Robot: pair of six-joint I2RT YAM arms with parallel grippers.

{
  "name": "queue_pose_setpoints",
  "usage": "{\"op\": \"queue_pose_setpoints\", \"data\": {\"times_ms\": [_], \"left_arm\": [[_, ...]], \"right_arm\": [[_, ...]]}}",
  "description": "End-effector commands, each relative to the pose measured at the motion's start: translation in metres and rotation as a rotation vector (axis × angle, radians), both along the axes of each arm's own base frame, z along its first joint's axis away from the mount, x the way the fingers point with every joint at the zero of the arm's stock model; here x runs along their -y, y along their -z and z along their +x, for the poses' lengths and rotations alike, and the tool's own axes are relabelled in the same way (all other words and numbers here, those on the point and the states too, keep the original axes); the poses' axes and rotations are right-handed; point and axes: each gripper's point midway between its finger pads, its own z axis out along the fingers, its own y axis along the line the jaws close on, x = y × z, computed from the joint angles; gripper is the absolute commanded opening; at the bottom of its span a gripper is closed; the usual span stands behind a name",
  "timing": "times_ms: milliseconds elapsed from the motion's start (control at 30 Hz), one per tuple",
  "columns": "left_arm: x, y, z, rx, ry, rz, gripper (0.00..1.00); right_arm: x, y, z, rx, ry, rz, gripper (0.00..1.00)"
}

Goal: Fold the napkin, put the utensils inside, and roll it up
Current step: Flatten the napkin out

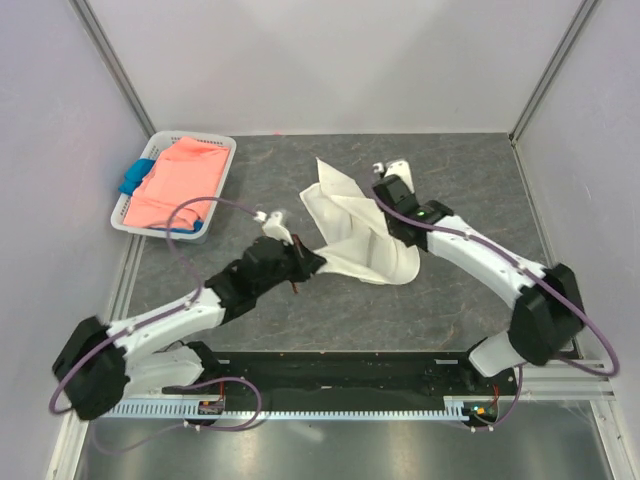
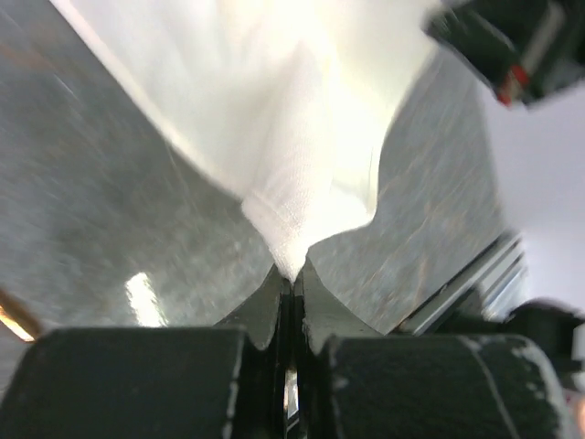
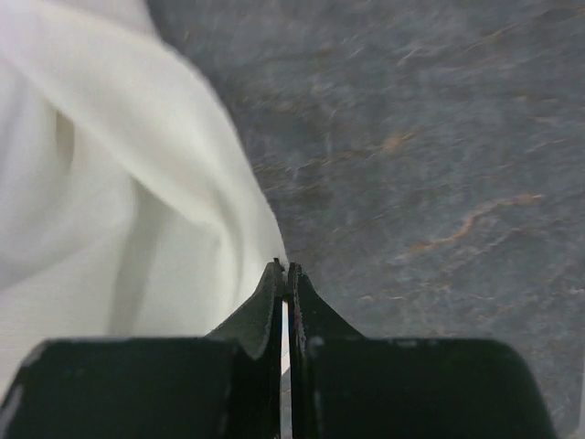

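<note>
The left gripper (image 2: 292, 274) pinched a corner of the napkin (image 1: 350, 225). The right gripper (image 3: 285, 267) was pressed together at the napkin's edge, and whether it caught cloth could not be told. The napkin lay rumpled mid-table (image 1: 470, 170) between them. A white basket (image 1: 215, 150) of pink cloth (image 1: 175, 185) sat far left. The spoon (image 1: 297, 286) peeked out beside the left gripper.

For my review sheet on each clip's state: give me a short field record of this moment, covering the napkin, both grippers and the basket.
napkin: off-white, crumpled, mid-table, no neat fold
left gripper: shut on the napkin's near corner
right gripper: shut, tips at the napkin's edge; pinch unclear
basket: white, far left of table
basket contents: salmon-pink cloth, blue cloth
</note>
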Motion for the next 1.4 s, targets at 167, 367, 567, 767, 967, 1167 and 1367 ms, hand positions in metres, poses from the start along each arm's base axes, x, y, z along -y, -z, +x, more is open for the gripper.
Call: {"op": "queue_pose_setpoints", "data": {"times_ms": [167,367,567,767,967,1167,1367], "left_arm": [[-0.088,-0.162,0.005,0.316,-0.152,-0.087,0.02],[-0.118,-0.261,-0.03,0.493,-0.145,-0.156,0.02],[-0.129,-0.329,-0.054,0.625,-0.103,-0.188,0.02],[-0.097,-0.32,-0.018,0.585,-0.07,-0.147,0.02],[-0.076,-0.298,0.049,0.549,-0.129,-0.052,0.02],[-0.07,-0.28,0.11,0.506,-0.151,-0.016,0.02],[-0.074,-0.289,0.119,0.553,-0.157,-0.008,0.02]], "right_arm": [[0.071,-0.196,-0.044,0.376,0.151,0.17,0.0],[0.101,-0.3,-0.097,0.579,0.136,0.353,0.0],[0.121,-0.382,-0.145,0.754,0.06,0.491,0.0],[0.129,-0.379,-0.123,0.768,0.141,0.381,0.0],[0.118,-0.323,-0.061,0.689,0.251,0.162,0.0],[0.126,-0.27,0.013,0.578,0.257,0.175,0.0],[0.164,-0.265,0.024,0.584,0.331,0.245,0.0]]}}
